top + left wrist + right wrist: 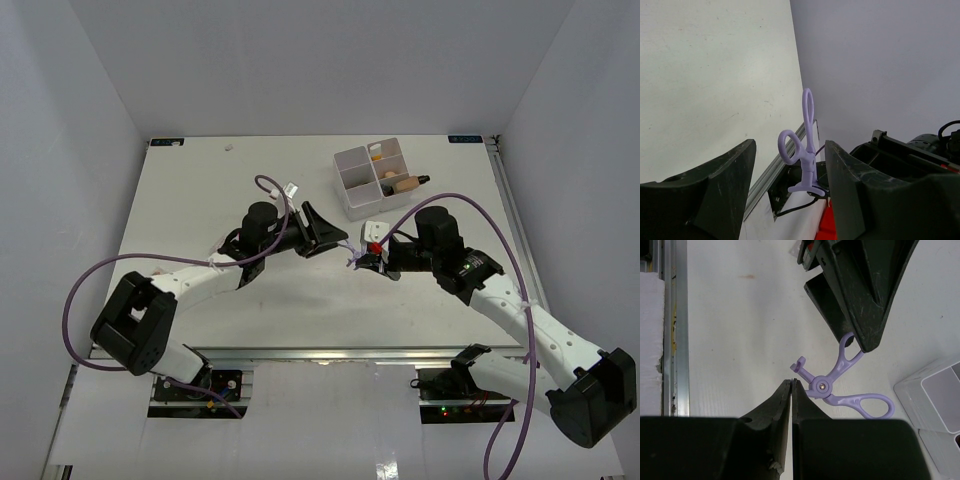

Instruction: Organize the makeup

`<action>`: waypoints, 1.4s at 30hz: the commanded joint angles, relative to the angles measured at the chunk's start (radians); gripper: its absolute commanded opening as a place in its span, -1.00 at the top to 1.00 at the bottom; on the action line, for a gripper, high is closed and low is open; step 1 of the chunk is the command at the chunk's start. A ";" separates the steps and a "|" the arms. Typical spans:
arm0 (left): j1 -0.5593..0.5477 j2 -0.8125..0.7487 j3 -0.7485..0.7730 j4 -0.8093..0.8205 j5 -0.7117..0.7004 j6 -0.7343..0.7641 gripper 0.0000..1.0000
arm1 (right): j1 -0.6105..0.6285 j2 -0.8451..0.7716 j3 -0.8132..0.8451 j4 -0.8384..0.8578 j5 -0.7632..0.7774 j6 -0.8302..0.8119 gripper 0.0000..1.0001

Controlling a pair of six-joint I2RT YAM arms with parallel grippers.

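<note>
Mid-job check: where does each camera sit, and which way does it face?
Top external: above and behind the left arm and right arm, looking down at the table; both show.
Left wrist: low, facing across the table; its open left end effector frames the lilac clip.
Right wrist: looking down; shut right end effector shows.
Shared: all three see the lilac clip.

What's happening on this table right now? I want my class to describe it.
Two robot arms are sorting makeup. The left tool is open and straddles a lilac clip near the middle of the table. The right tool is shut, its tips right beside the clip's hinge; whether it pinches the clip is unclear. The white box behind already holds a beige bottle.
</note>
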 commanded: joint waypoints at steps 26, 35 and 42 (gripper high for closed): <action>0.008 0.106 0.116 0.063 0.168 -0.001 0.96 | -0.003 0.020 -0.018 0.071 0.025 -0.029 0.64; 0.026 0.111 0.146 0.034 0.147 0.074 1.00 | -0.006 0.008 -0.021 0.082 0.047 -0.007 0.01; 0.033 0.106 0.236 -0.127 0.018 0.275 1.00 | -0.036 -0.037 0.011 0.051 0.073 0.027 -0.80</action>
